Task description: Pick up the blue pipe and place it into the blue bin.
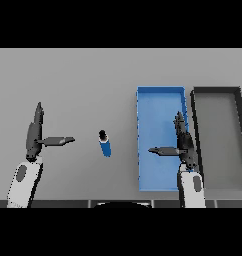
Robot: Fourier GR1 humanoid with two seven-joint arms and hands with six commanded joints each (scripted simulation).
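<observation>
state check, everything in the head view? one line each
blue pipe: on the table, not held, left of the blue bin
blue bin: nothing in it, right hand above it
dark bin: nothing in it, right of the blue bin
left hand: open, fingers straight, left of the pipe, apart from it
right hand: open, holding nothing

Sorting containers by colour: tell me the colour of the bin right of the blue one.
Dark grey bin, with a black rim; seen in the head view.

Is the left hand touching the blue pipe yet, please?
Apart. The head view shows bare grey table between the left hand, whose thumb points toward it, and the blue pipe.
</observation>
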